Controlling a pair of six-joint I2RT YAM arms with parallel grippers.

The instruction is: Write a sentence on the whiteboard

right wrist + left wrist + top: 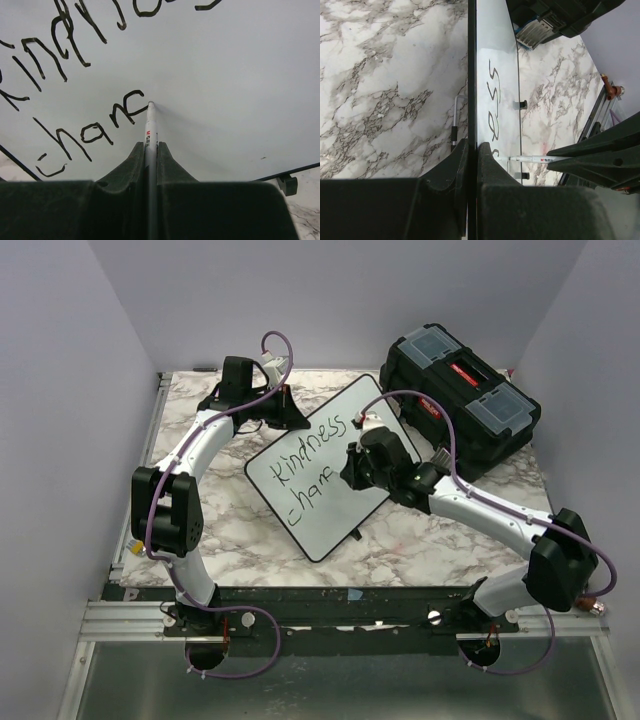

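- The whiteboard lies in the middle of the marble table. It is turned at a slant and sits between the two arms.
- The left gripper is squeezed shut on the far-left edge of the whiteboard. The thin black frame is pinched between its two fingers.
- The right gripper is closed tight around a white marker. The marker pokes out from between the fingers and points at the board.
- The tip of the marker touches the white face of the board, right at the end of the second line of writing.
- The sentence is in thin black letters. The top line says "Kindness". The line under it says "chan" and then a small curved bit of one more letter.
- Both lines climb uphill toward the far side of the board.
- A small black foot sticks out under the board's edge in the right wrist view.
- A black toolbox with see-through lid pockets and a red label stands at the far right of the table, just beside the board's corner.
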